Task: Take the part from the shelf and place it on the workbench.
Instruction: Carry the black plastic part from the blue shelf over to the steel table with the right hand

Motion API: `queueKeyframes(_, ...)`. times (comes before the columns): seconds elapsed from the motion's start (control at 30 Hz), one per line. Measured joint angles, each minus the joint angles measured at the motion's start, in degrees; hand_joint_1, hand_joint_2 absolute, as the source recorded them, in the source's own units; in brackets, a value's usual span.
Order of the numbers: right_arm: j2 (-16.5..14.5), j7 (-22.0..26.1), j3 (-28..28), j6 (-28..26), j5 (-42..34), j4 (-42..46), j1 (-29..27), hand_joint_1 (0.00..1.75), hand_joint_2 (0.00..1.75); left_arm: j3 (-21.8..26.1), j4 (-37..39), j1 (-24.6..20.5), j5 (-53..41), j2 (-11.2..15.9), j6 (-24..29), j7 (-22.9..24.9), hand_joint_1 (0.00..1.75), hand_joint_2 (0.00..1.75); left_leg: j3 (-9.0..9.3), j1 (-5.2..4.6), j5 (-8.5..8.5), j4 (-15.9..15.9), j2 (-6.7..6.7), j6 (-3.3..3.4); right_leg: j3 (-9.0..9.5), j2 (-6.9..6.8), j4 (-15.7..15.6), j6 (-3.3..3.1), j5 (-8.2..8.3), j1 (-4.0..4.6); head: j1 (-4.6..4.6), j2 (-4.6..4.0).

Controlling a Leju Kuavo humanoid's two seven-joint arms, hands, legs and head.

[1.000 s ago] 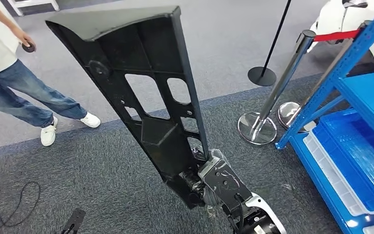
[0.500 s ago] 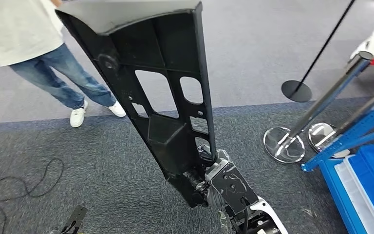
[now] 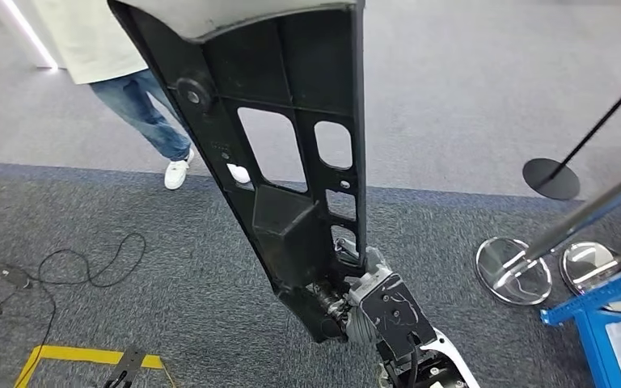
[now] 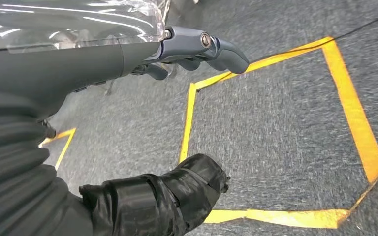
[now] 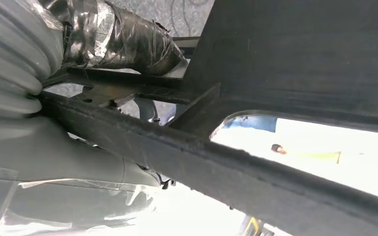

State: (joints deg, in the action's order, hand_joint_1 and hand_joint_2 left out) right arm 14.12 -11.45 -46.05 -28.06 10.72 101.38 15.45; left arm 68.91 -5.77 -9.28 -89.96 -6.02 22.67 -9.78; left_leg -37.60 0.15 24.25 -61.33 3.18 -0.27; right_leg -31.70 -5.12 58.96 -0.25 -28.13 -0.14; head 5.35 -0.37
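Carry step: right hand (image 3: 354, 301) at 6 o'clock in the head view, fingers wrapped round the narrow lower end of the long black ribbed plastic part (image 3: 283, 153) with cut-out windows. The part stands nearly upright, leaning toward 11 o'clock, well off the floor. Right wrist view confirms the clamp: thumb and fingers on the part's rib (image 5: 142, 142).

Left hand (image 4: 177, 54) hangs low, fingers spread and slightly curled, holding nothing, over yellow floor tape (image 4: 189, 118) on dark grey carpet (image 4: 275, 128).

No workbench in sight, so placement isn't near. Next move, by my read: find the bench, keep the tall part from swinging into anything, lower it flat.

Floor: dark carpet (image 3: 170, 283), black cable (image 3: 89, 267) at 9 o'clock, chrome stanchion bases (image 3: 513, 271) at 3 o'clock, blue shelf corner (image 3: 606, 323) at 4 o'clock. Beyond, lighter grey carpet (image 3: 453, 97); a person's jeans and white shoe (image 3: 177, 172) at 11 o'clock, black stanchion base (image 3: 551, 178) at 2 o'clock.
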Motion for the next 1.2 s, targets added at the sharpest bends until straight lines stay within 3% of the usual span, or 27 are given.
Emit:
queueKeyframes(0.03,0.0,0.0,0.1,0.0,0.2,0.0,0.0,1.75,1.75,0.0,0.0,0.0,0.0,0.0,0.0,0.0,0.0,1.75,0.86,-0.29,-0.25,1.7,0.72,0.45,0.18,-0.55,0.0,0.27,-0.19,0.16,-0.02,0.0)
queueKeyframes(0.07,0.0,0.0,0.2,0.0,0.4,0.0,0.0,1.75,1.75,-0.1,0.0,0.0,0.0,0.0,-0.1,0.0,0.0,1.75,0.95,-0.56,0.0,2.0,0.59,0.9,0.32,-1.09,-0.1,0.53,-0.33,0.26,-0.07,0.0)
queueKeyframes(0.13,0.0,0.0,0.3,0.0,0.6,0.2,0.0,1.75,1.75,-0.1,0.0,0.1,0.0,0.0,-0.1,0.1,0.0,1.75,1.11,-0.45,-0.09,2.4,-0.74,1.63,0.72,-1.67,-0.3,1.17,-0.71,0.18,-0.08,0.01)
queueKeyframes(0.2,0.0,0.0,0.4,0.0,0.7,0.4,0.0,1.75,1.75,-0.1,0.0,0.2,0.0,0.0,-0.2,0.1,0.0,1.75,1.71,-0.16,-0.25,3.0,-2.04,2.36,0.08,0.65,2.0,1.67,-2.26,-0.07,-0.32,0.01)
queueKeyframes(0.27,0.0,0.0,0.5,0.0,0.8,0.5,-0.1,1.75,1.75,-0.2,0.0,0.0,0.0,0.0,-0.2,0.1,0.0,1.75,2.02,-0.04,-0.29,3.2,-3.33,2.94,-3.32,3.93,8.8,1.76,-5.39,-0.26,-0.75,0.0)
queueKeyframes(0.33,0.0,0.0,0.5,0.0,0.8,0.6,-0.4,1.75,1.75,-0.2,0.0,-0.1,0.0,0.0,-0.2,0.1,0.0,1.75,2.02,-0.08,-0.23,3.2,-4.62,3.15,-7.25,4.94,15.5,1.81,-7.53,-0.28,-0.92,0.0)
queueKeyframes(0.37,0.0,0.0,0.5,0.0,0.8,0.6,-0.5,1.75,1.75,-0.3,0.0,-0.1,0.0,0.0,-0.2,0.1,0.0,1.75,2.02,-0.1,-0.19,3.1,-5.24,3.17,-8.37,5.03,16.9,1.85,-7.44,-0.3,-0.91,0.01)
queueKeyframes(0.4,0.0,0.0,0.5,0.0,0.8,0.6,-0.6,1.75,1.75,-0.3,0.0,0.0,0.0,0.0,-0.2,0.1,0.0,1.75,2.03,-0.08,-0.13,3.0,-5.88,3.15,-8.64,5.07,16.6,1.88,-6.42,-0.36,-0.92,0.01)
queueKeyframes(0.47,0.0,0.0,0.6,0.0,0.9,0.6,-0.6,1.75,1.75,-0.3,0.0,0.0,0.0,0.0,-0.3,0.1,0.0,1.75,2.05,0.03,0.11,2.6,-7.42,2.95,-6.92,5.56,11.3,1.86,-2.33,-0.6,-0.94,0.01)
queueKeyframes(0.53,0.0,0.0,0.6,0.0,0.9,0.6,-0.6,1.75,1.75,-0.5,0.0,0.0,0.0,-0.1,-0.3,0.1,0.0,1.75,1.76,0.1,0.48,1.9,-9.02,2.42,-4.13,7.97,4.3,1.77,0.76,-0.99,-0.92,0.0)
queueKeyframes(0.6,0.1,0.0,0.6,0.0,0.9,0.7,-0.6,1.75,1.75,-0.5,0.0,0.0,0.0,-0.1,-0.4,0.1,0.0,1.75,1.21,0.23,0.54,1.6,-10.36,1.66,-2.96,9.36,1.5,1.52,1.22,-0.99,-0.94,0.0)
queueKeyframes(0.67,0.0,0.0,0.6,0.0,0.9,0.7,-0.6,1.75,1.75,-0.6,0.0,0.2,0.0,-0.1,-0.4,0.1,0.0,1.75,0.84,0.52,0.33,1.8,-11.28,0.9,-2.74,8.12,1.1,0.92,1.46,-0.82,-0.97,-0.01)
queueKeyframes(0.73,0.0,0.0,0.6,0.0,0.9,0.9,-0.5,1.75,1.75,-0.6,0.0,0.4,0.0,-0.1,-0.4,0.1,0.0,1.75,0.04,0.42,1.27,0.2,-9.04,0.37,-2.32,6.76,0.5,0.18,1.7,-0.86,-0.67,-0.01)
queueKeyframes(0.8,0.0,0.0,0.6,0.0,0.9,1.0,-0.4,1.75,1.75,-0.6,0.0,0.2,0.0,-0.1,-0.4,0.1,0.0,1.75,-2.67,0.26,4.19,-5.5,-5.35,-0.01,-2.01,5.27,0.3,-0.33,1.67,-0.71,-0.31,-0.01)
queueKeyframes(0.87,0.0,0.0,0.6,0.1,0.9,1.0,-0.5,1.75,1.75,-0.6,0.0,0.1,0.0,-0.1,-0.4,0.1,0.0,1.75,-6.05,0.39,6.72,-12.1,-3.95,-0.28,-1.97,3.66,0.3,-0.58,1.49,-0.49,-0.21,-0.01)
queueKeyframes(0.9,0.0,0.0,0.6,0.1,0.9,1.0,-0.6,1.75,1.75,-0.6,0.0,0.1,0.0,-0.1,-0.4,0.1,0.0,1.75,-6.73,0.43,6.74,-13.4,-3.72,-0.33,-1.94,2.9,0.3,-0.6,1.39,-0.43,-0.19,-0.01)
queueKeyframes(0.93,0.0,-0.1,0.6,0.1,0.9,1.0,-0.6,1.75,1.75,-0.6,0.0,0.2,0.0,-0.1,-0.4,0.1,0.0,1.75,-6.22,0.45,5.7,-12.4,-3.53,-0.3,-1.85,2.17,0.3,-0.56,1.28,-0.41,-0.2,-0.01)
queueKeyframes(0.97,0.0,-0.1,0.6,0.1,1.0,1.0,-0.6,1.75,1.75,-0.6,0.0,0.3,0.0,-0.1,-0.4,0.1,0.0,1.75,-4.54,0.44,3.92,-9.2,-3.1,-0.21,-1.69,1.46,0.3,-0.46,1.14,-0.39,-0.19,0.0)
queueKeyframes(1.03,0.0,-0.1,0.6,0.1,1.0,1.0,-0.5,1.75,1.75,-0.6,0.0,0.2,0.0,-0.1,-0.4,0.1,0.0,1.75,-0.4,0.05,1.23,-1.4,-0.86,0.25,-1.23,0.13,0.3,-0.06,0.76,-0.19,-0.21,0.0)
queueKeyframes(1.1,0.0,-0.1,0.6,0.1,1.2,1.0,-0.5,1.75,1.75,-0.6,0.0,0.0,0.0,-0.1,-0.4,0.1,0.0,1.75,1.37,-0.49,0.84,1.9,0.35,1.0,-0.85,-0.94,0.2,0.46,0.41,0.09,-0.27,0.0)
queueKeyframes(1.17,0.0,-0.1,0.6,0.1,1.3,1.1,-0.4,1.75,1.75,-0.7,0.0,0.1,0.0,-0.1,-0.4,0.1,0.0,1.75,1.53,-0.57,0.84,2.1,-0.93,1.75,-0.46,-1.93,0.0,1.04,0.11,0.18,-0.28,0.0)
queueKeyframes(1.2,0.0,-0.1,0.6,0.1,1.3,1.1,-0.4,1.75,1.75,-0.7,0.0,0.2,0.0,-0.1,-0.4,0.1,0.0,1.75,1.75,-0.45,0.77,2.4,-1.61,2.03,-0.3,-1.53,0.2,1.4,-0.2,0.07,-0.34,0.0)
